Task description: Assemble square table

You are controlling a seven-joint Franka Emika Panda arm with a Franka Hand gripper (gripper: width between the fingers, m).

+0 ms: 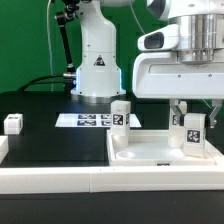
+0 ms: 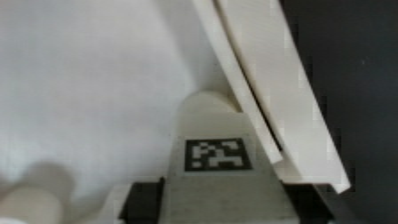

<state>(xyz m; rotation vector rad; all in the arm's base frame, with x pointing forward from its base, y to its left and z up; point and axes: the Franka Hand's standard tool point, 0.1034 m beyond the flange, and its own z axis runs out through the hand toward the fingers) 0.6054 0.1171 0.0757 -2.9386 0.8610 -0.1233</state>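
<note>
Gripper clamped on leg — upright, just inside rim of top; second leg stands at corner.

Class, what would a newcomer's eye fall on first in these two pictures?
The arm's jaws grip a tagged white leg at the square tabletop, on the exterior view's right. A second leg stands upright at the tabletop's far corner on that view's left, and a third leg sits alone on the black table farther left.
</note>
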